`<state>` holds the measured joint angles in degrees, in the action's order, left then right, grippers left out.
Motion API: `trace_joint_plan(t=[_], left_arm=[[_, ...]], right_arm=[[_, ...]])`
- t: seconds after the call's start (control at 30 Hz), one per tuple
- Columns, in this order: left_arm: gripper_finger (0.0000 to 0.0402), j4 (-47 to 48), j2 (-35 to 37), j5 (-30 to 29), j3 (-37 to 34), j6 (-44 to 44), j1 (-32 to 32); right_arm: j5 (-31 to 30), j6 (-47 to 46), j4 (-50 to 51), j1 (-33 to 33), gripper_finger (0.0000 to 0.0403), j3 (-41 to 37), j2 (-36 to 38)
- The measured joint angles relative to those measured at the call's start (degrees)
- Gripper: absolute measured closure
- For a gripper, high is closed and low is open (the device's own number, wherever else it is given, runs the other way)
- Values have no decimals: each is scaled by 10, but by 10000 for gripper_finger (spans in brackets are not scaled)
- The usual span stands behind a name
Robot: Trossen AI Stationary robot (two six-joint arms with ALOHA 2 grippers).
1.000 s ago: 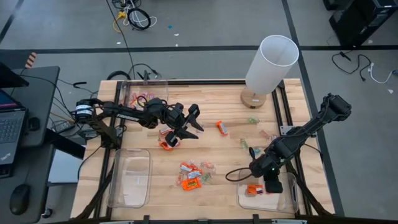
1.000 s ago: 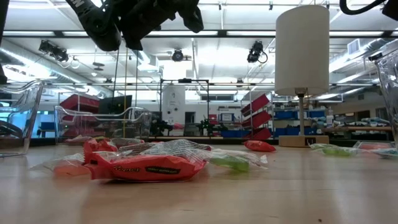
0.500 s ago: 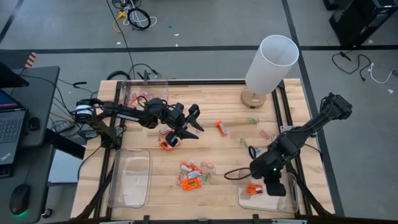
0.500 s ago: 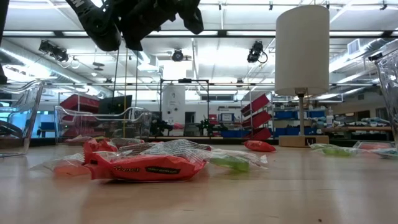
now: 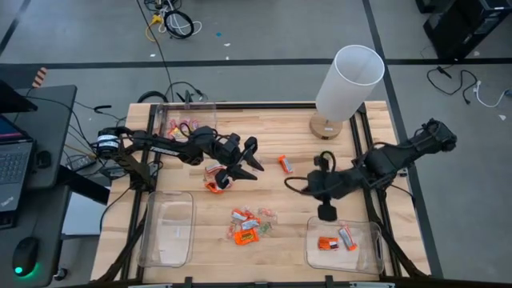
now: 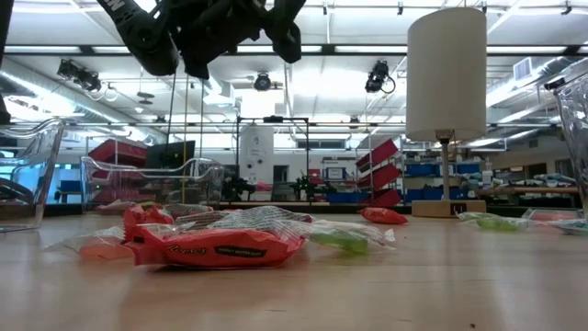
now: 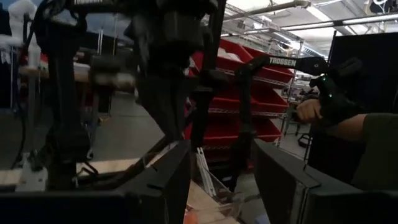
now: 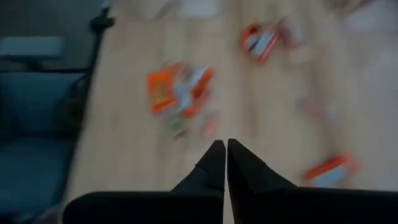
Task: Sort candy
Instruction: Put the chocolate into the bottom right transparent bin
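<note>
The wooden table [image 5: 288,224] was still mostly unsorted: two orange candies [image 5: 334,242] lay in the near-right bin [image 5: 376,254] (empty near-left one), loose candy [image 5: 246,226] remained. Right gripper [image 5: 326,212] was closed and empty, left gripper [image 5: 242,164] spread, holding nothing.

Orange candy [image 5: 245,233] mid-desk; pale wood desk [image 5: 280,136]; white lamp shade [image 5: 349,80]; clear bins [image 5: 167,228]; pink candy [image 5: 182,125] in far bin; arms dark.

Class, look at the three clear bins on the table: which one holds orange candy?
The bin at the table's near right corner, with two orange candies. The far-left bin holds pink ones; the near-left bin looks empty.
</note>
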<state>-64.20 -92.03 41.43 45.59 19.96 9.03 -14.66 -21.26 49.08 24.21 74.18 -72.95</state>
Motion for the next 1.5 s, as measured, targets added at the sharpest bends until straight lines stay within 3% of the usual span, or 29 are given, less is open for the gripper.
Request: trace_joint_plan(t=[0.13,0.2,0.4,0.77,1.07,1.5], left_arm=[[232,11,0,19,0,35,6],[232,16,0,42,0,61,13],[232,43,0,113,0,91,26],[256,44,2,223,0,134,40],[271,40,2,264,0,178,105],[272,39,33,279,0,223,212]], right_arm=[[-84,14,-11,-44,400,0,0],[-91,-3,-11,-74,401,-1,0],[-44,-60,-13,-151,389,-1,-6],[-12,-96,16,-220,349,-2,-70],[33,-101,29,-260,325,-2,-154],[40,-90,26,-277,291,-2,-226]])
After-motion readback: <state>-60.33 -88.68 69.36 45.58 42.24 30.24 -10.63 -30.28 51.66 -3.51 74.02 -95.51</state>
